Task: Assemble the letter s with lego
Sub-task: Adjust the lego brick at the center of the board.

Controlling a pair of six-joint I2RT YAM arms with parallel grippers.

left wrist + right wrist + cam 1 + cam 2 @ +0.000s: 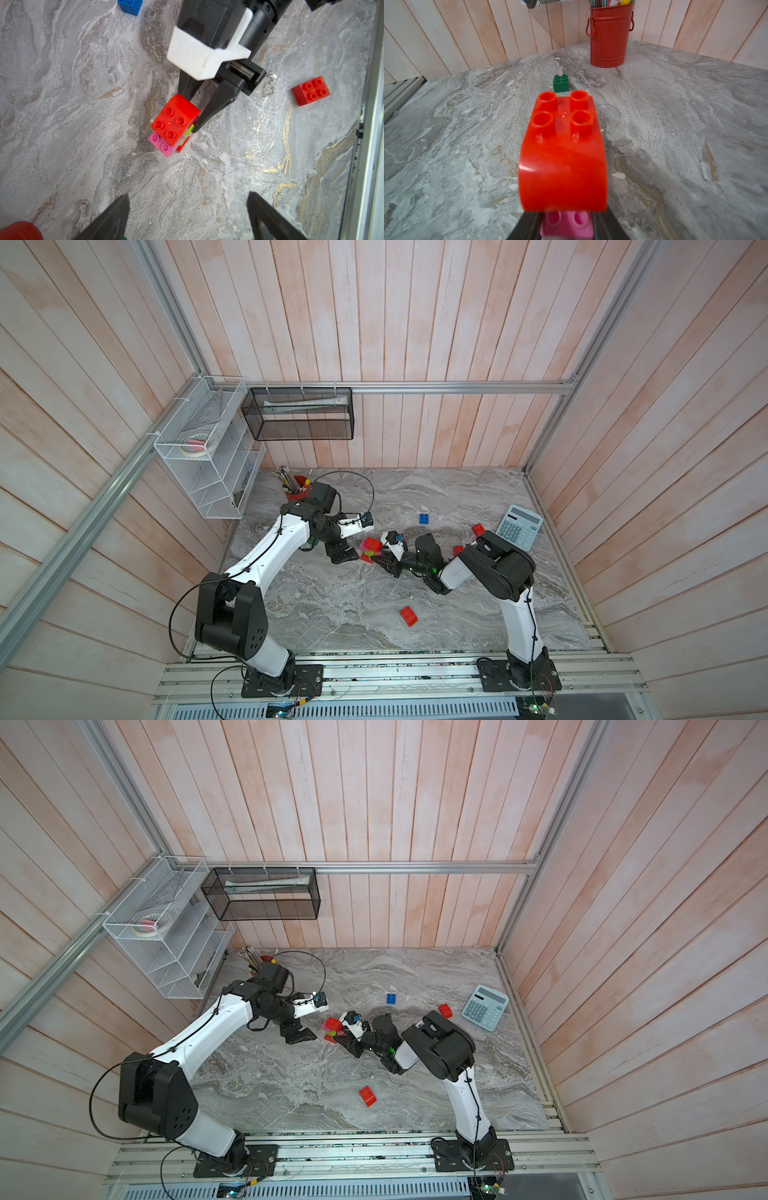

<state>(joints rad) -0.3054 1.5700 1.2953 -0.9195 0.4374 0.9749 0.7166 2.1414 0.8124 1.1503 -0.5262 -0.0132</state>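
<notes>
At the far left corner of the marble table (316, 614), a red pencil cup (300, 486) is standing. To its right, the left gripper (345, 556) is hanging with its jaws spread wide and holding nothing, just beside the brick stack (370, 546) but apart from it. The brick stack is sitting near the table's middle, with a red curved brick (175, 119) on top and pink, lime green and red beneath. The right gripper (376, 558) is reaching in from the right and clamping narrowly on the stack below that top, with a finger on each side of the pink brick (566, 226). In the right wrist view, a dark green brick (561, 83) is lying between the stack and the cup. Further right, a loose red brick (409, 615), a blue brick (423, 518) and a second red brick (478, 529) beside a calculator (520, 527) are lying well apart from both grippers.
</notes>
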